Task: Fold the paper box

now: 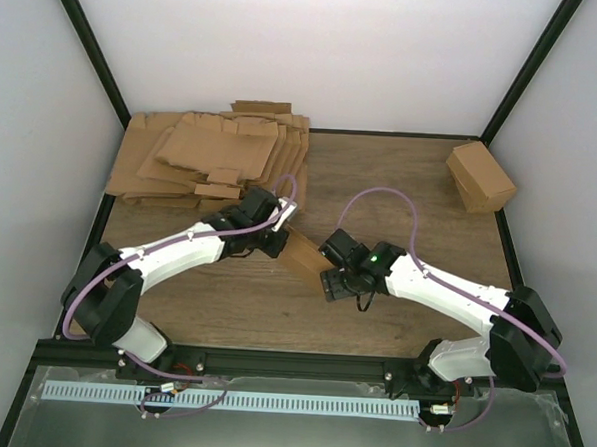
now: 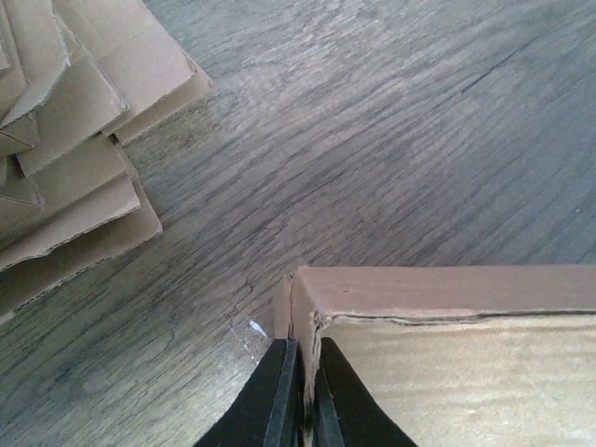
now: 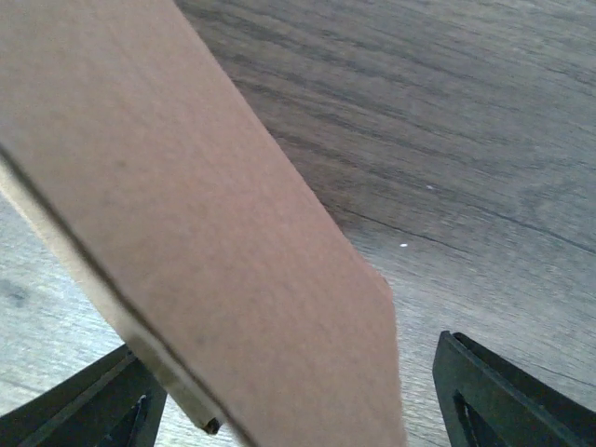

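The paper box [image 1: 302,256] is a small brown carton held up between the two arms, mid-table. My left gripper [image 1: 283,223] is at its far left end. In the left wrist view the left gripper [image 2: 303,349] is shut on a thin upright wall at the corner of the paper box [image 2: 447,372]. My right gripper [image 1: 328,280] is at the near right end. In the right wrist view the paper box [image 3: 214,233] fills the space between the open jaws of the right gripper [image 3: 289,372]. A strip of table shows between the box and the right finger [image 3: 484,400].
A thick pile of flat brown sheets [image 1: 212,154] lies at the back left, its edges close to the left gripper [image 2: 65,140]. A folded brown cuboid [image 1: 479,176] stands at the back right corner. The wooden table [image 1: 400,189] is framed by black posts.
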Available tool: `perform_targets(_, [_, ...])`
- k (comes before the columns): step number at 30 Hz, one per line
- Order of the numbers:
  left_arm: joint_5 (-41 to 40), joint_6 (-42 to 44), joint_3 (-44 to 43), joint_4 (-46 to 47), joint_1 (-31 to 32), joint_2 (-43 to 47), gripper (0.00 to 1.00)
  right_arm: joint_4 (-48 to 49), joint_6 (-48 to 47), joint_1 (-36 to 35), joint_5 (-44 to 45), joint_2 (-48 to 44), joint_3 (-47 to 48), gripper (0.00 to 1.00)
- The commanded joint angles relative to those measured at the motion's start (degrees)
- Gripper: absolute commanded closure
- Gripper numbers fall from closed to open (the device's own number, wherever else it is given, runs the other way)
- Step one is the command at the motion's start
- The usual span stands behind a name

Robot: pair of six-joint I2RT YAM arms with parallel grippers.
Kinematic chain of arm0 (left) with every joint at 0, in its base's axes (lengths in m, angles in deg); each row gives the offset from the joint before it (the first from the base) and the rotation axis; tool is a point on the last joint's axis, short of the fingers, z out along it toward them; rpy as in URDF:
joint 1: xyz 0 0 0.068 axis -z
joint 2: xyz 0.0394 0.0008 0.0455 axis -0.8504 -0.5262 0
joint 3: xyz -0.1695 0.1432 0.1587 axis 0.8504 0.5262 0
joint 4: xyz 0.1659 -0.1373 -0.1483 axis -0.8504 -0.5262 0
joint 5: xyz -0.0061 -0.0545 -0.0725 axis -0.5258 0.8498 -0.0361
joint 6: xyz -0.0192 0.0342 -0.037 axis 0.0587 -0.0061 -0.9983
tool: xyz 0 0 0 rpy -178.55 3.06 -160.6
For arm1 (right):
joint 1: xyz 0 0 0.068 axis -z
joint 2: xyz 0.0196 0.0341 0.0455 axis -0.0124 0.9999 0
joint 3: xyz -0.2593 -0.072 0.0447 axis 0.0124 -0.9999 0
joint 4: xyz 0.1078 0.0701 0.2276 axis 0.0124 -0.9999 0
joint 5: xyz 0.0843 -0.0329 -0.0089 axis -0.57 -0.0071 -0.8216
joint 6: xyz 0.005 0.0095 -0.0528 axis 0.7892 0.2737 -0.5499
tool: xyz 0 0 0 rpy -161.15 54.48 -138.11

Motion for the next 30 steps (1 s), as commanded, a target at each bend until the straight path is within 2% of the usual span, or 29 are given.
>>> perform_targets(1, [-1.48, 1.55, -0.85, -0.57, 0.78, -0.69, 0.93, -1.89, 1.38, 0.91, 3.63, -0.82, 1.65, 0.20])
perform_targets(4, [-1.61, 1.54, -0.72, -0.57, 0.96, -0.62, 0.93, -1.80, 1.19, 0.97, 3.27, -1.10, 1.77, 0.20])
perform_targets(8, [-2.10, 0.61, -0.78, -0.75, 1.40, -0.76, 0.93, -1.49, 0.73, 1.02, 0.53, -1.98, 2.81, 0.12])
perform_targets(11, [-2.11, -0.89, -0.70, -0.46, 1.82, -0.24, 0.93, -0.99, 1.19, 0.98, -1.65, -4.61, 3.71, 0.10])
perform_targets(12, [-2.11, -1.40, -0.63, -0.22, 1.92, 0.02, 0.90, -0.97, 1.50, 1.01, -2.07, -5.26, 3.98, 0.11])
perform_targets(16, [-2.47, -3.25, -0.93, 0.71, 2.02, 0.95, 0.67, -1.76, 3.40, 1.01, -2.00, -6.15, 5.05, 0.18])
perform_targets(20, [-2.95, -4.54, -2.42, 0.24, 2.02, 1.23, 0.57, -3.76, 6.71, 1.01, -0.65, -6.01, 5.81, 0.27])
perform_targets(24, [-4.62, -4.95, -3.03, -0.14, 2.01, 1.67, 0.57, -4.44, 8.61, 1.01, 0.60, -6.76, 5.73, 0.41])
perform_targets(26, [-5.41, -4.75, -3.47, -0.66, 2.00, 1.66, 0.62, -4.82, 9.12, 1.02, 0.58, -6.96, 6.07, 0.50])
perform_targets(30, [-7.08, -4.48, -4.11, -1.65, 1.92, 1.12, 0.70, -6.68, 10.88, 1.06, 0.46, -6.73, 7.55, 0.51])
